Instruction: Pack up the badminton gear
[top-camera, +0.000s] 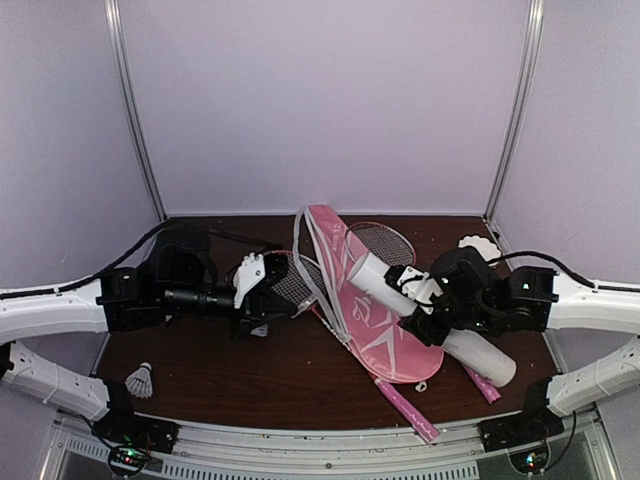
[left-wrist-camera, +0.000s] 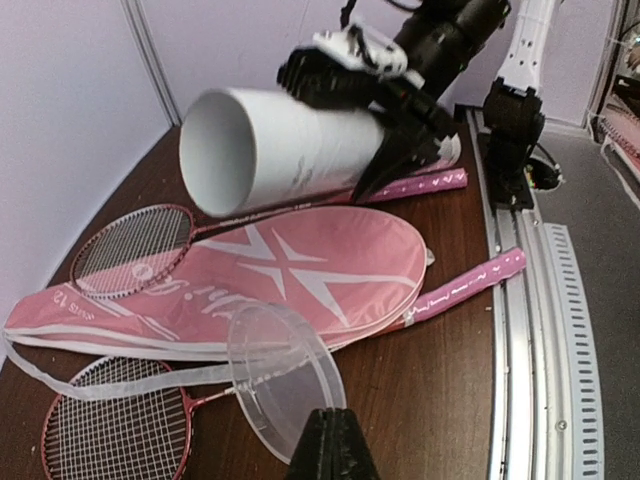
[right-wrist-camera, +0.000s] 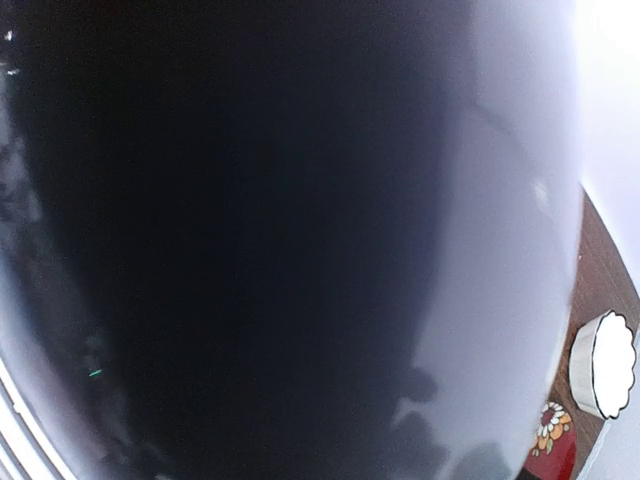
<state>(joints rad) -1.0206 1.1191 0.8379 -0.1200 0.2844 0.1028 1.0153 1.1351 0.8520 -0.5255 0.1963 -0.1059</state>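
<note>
My right gripper is shut on the long white tube and holds it slanted above the pink cover. The tube's open mouth faces my left gripper. That gripper is shut on the rim of a clear round lid, high over the table. Two red-framed racquets lie one partly under the cover and one partly on top of it, and their pink handles stick out toward the front. A white shuttlecock stands at the front left. In the right wrist view the tube blocks the fingers.
A white fluted dish and a small red patterned dish sit by the right wall. The cover's white strap trails across the near racquet. A metal rail borders the table's front edge.
</note>
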